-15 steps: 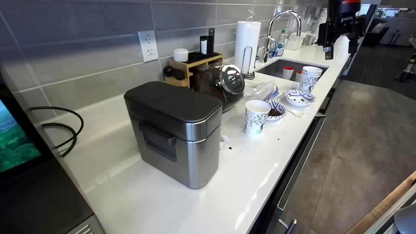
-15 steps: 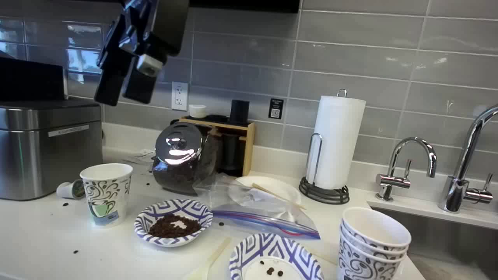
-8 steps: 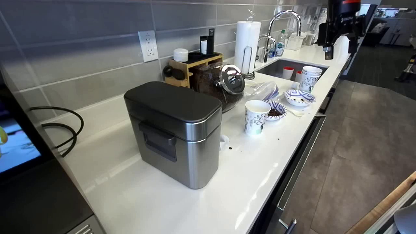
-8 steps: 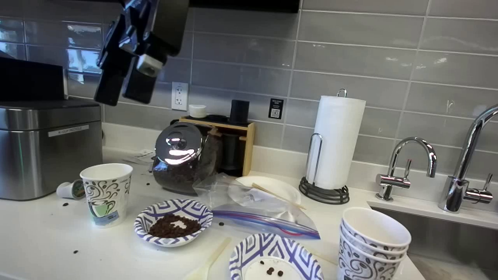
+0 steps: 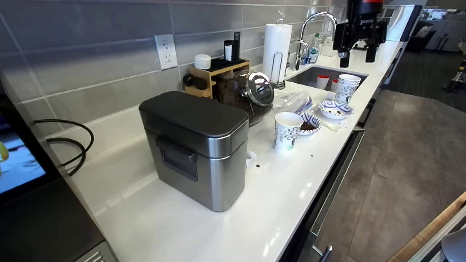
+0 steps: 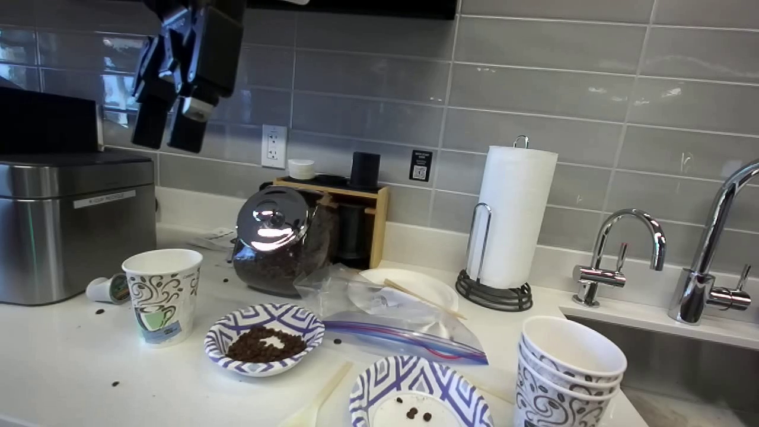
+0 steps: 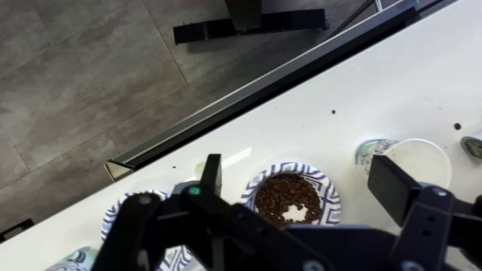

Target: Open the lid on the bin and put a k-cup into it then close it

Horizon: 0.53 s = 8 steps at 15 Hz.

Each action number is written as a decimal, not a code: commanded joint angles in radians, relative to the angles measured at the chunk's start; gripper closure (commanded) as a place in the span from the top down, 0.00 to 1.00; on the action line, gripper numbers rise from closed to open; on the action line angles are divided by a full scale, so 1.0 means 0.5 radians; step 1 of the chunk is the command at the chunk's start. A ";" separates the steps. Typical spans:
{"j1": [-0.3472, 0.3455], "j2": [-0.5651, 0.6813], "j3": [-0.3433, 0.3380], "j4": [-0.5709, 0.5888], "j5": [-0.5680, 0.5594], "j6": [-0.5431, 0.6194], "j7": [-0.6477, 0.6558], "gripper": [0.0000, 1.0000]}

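One K-cup [image 6: 109, 289] lies beside the steel bin [image 6: 44, 249], bin lid [image 5: 193, 112] down — I've my gripper [image 6: 168, 144] wide, upper left in an exterior view.

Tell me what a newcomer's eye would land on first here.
Probably the big brushed-steel bin, its dark grey lid closed, standing on the white countertop in an exterior view. Next, the open black gripper hanging above that surface. Then, in the wrist view, dark coffee beans in a patterned paper bowl.

Brushed-steel bin [image 5: 204, 171]; matt lid [image 5: 193, 112]; glossy counter [image 5: 265, 203]
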 commanded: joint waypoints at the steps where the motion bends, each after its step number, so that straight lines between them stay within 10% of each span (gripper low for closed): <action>1: 0.094 -0.039 0.046 -0.057 0.148 0.236 0.009 1.00; 8: 0.184 0.001 0.088 -0.022 0.212 0.352 -0.080 1.00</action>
